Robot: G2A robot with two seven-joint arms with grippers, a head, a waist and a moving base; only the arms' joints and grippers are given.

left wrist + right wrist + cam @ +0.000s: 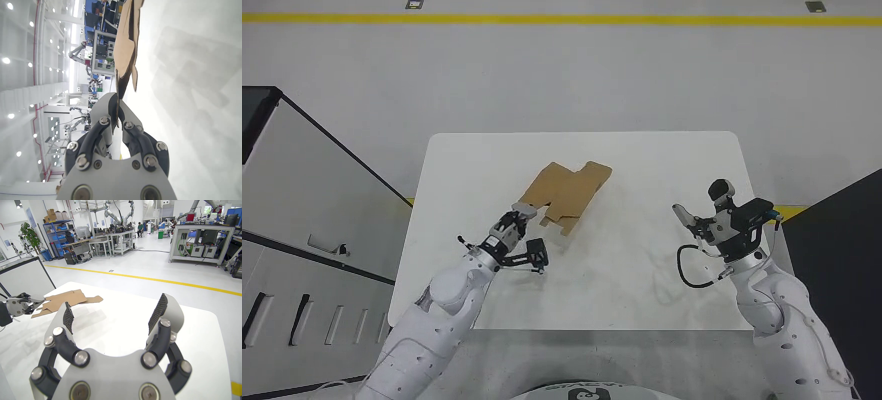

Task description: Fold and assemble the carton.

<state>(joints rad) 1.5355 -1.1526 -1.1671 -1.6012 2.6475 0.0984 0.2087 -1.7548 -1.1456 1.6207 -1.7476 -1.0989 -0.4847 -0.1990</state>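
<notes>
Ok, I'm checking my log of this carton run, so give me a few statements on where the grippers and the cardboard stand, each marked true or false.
1. The left gripper is shut on an edge flap of the cardboard carton. True.
2. The cardboard carton is folded up into a standing box. False: it is an unfolded blank lying on the white table.
3. The right gripper is open and holds nothing. True.
4. The right gripper touches the cardboard carton. False: it is over the table's right side, well apart from the cardboard carton.
</notes>
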